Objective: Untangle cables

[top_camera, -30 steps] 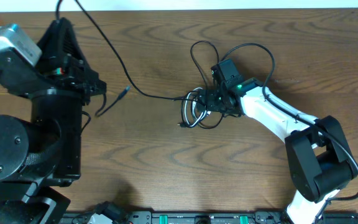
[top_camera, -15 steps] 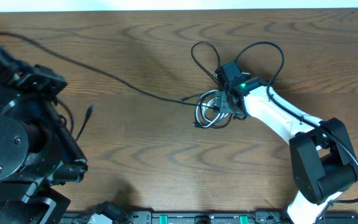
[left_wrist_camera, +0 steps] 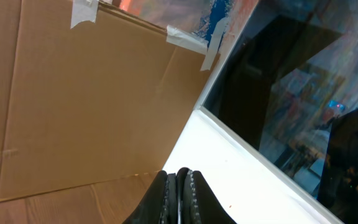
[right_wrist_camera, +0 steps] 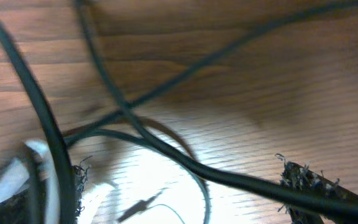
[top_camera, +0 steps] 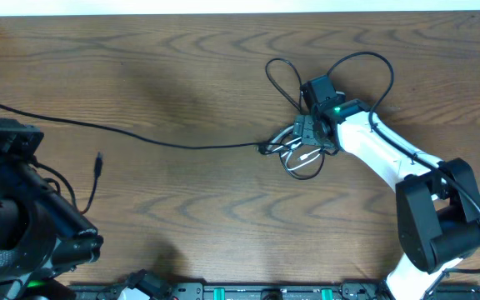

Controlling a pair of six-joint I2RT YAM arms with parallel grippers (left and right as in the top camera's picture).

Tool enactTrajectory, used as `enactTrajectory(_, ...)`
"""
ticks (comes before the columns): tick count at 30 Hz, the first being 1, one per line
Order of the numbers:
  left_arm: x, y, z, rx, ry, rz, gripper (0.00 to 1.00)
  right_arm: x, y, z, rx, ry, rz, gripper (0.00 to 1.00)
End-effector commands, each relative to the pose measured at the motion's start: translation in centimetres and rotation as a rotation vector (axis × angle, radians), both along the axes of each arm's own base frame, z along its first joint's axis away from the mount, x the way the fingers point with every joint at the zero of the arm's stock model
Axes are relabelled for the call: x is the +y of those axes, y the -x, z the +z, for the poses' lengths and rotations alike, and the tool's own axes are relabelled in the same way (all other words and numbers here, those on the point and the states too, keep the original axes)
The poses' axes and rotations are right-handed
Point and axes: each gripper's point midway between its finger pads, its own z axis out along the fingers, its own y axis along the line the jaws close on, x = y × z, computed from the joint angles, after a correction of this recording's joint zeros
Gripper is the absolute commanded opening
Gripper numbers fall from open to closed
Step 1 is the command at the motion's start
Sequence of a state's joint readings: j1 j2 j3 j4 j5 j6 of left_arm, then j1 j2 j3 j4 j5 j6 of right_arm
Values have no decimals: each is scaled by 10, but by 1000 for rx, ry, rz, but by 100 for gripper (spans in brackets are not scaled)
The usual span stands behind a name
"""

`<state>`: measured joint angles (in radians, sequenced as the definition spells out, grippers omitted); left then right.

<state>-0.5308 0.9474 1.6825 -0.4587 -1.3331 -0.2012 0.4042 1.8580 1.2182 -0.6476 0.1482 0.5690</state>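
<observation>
A tangle of thin black cables (top_camera: 307,146) with a shorter white cable (top_camera: 294,152) lies right of centre in the overhead view, and one black loop spreads out behind it. One long black cable (top_camera: 140,137) runs nearly straight from the tangle to the left edge, and its plug end (top_camera: 98,158) dangles by my left arm (top_camera: 7,167). My left gripper (left_wrist_camera: 179,180) is shut, pointing at cardboard and a wall. My right gripper (right_wrist_camera: 188,186) sits low over the tangle with its fingers wide apart, and black cables (right_wrist_camera: 166,146) and the white cable (right_wrist_camera: 36,155) lie between them.
The table is brown wood (top_camera: 182,67). A cardboard wall (left_wrist_camera: 73,112) stands past the table's left edge. The right arm's own thick black cable (top_camera: 465,217) loops beside its base. A black rail (top_camera: 265,292) runs along the front edge.
My left arm has swung left and toward the front, drawing the long black cable out nearly straight. The tangle has shifted slightly right and loosened, with the right gripper over it.
</observation>
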Motion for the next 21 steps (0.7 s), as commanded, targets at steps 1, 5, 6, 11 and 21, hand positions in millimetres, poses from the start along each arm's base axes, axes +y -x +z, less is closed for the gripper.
enactTrajectory(1,-2,-2,4,11,-20,-37,7,24,-10,38,-90,-125,105,99)
enactTrajectory(5,-20,-19,2,40,-63,-173,7,43,-18,83,-214,-219,197,99)
enactTrajectory(6,-24,-22,1,45,-71,-199,7,40,-19,94,-246,-209,189,99)
enactTrajectory(11,-27,-25,1,47,-75,-218,8,6,-19,132,-360,-111,41,99)
enactTrajectory(21,-27,-25,-1,60,-81,-218,7,-10,-8,113,-279,-8,37,99)
